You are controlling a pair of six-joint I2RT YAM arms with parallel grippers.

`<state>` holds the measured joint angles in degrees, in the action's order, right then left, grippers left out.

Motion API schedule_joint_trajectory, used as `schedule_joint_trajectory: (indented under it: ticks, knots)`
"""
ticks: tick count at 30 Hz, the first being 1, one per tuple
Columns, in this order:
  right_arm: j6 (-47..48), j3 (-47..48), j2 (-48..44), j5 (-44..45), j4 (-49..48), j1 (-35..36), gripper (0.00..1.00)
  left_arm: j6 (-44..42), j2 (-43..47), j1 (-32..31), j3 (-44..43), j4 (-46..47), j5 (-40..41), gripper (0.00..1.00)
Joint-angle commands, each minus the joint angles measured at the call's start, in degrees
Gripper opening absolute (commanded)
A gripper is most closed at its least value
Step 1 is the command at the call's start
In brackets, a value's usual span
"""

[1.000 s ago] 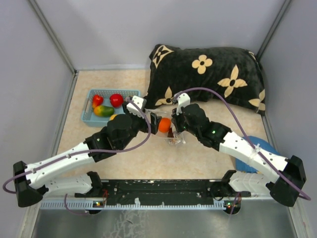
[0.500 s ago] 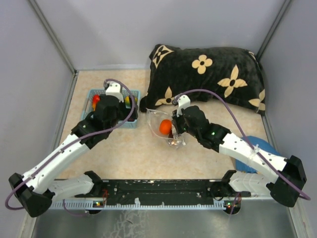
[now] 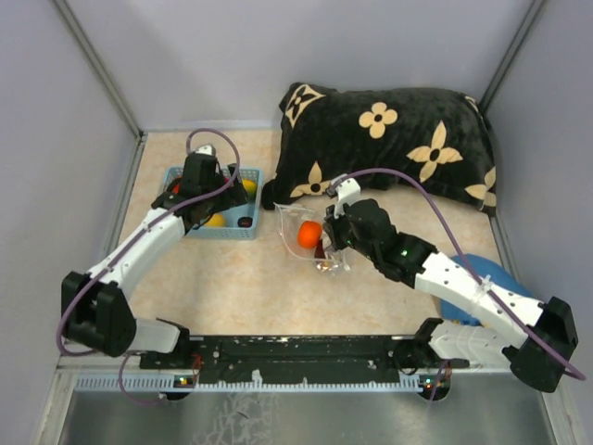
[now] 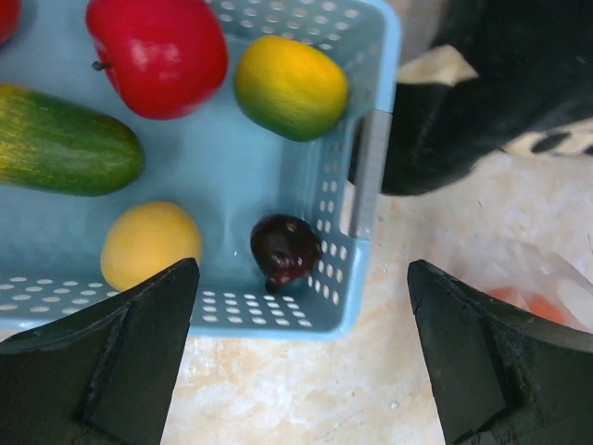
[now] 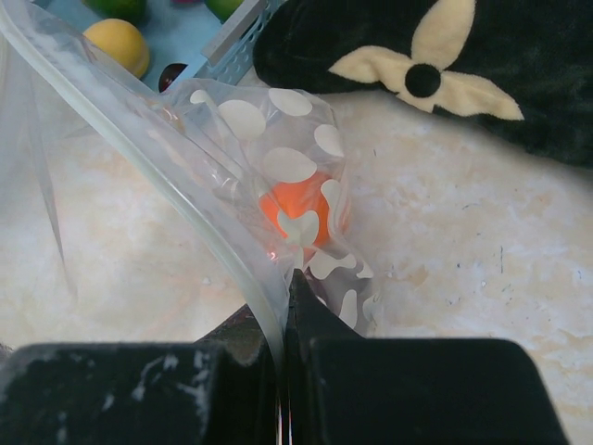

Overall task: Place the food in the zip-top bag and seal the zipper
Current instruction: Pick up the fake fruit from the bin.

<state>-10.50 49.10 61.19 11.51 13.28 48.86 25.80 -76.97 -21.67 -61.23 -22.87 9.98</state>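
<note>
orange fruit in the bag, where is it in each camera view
Top external: orange fruit at centre, inside the zip-top bag.
Left wrist: faint orange at the right edge, behind bag plastic.
Right wrist: centre, just above the right gripper.
Shared landmark: the black flowered pillow.

Beige marbled desk point(image 3: 250, 278), closed in by plain grey walls point(image 3: 185, 56) at the far, left and right edges. Black pillow point(image 3: 408, 139) with cream flowers in far right corner.

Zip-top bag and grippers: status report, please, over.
Left gripper open over light blue basket. Right gripper shut on zip-top bag mouth, orange toy fruit inside. Zipper open, unobstructed.
</note>
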Motion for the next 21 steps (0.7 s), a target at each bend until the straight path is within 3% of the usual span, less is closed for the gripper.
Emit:
schedule_joint_trajectory:
  ticks: [1,11,21]
  knots:
    - [0.8,0.0,-2.0,0.7,-2.7,-0.1,0.00,6.2,-3.2,4.6,-1.3,5.0,-6.0,0.99]
    - [1.2,0.0,-0.5,-0.3,-3.3,-0.1,0.00,13.7,-13.6,8.6,-1.6,13.0,-10.3,0.99]
    - [1.9,-0.3,0.0,0.1,-3.3,-0.2,0.00,19.0,-22.9,9.9,-4.7,17.1,-9.4,0.99]
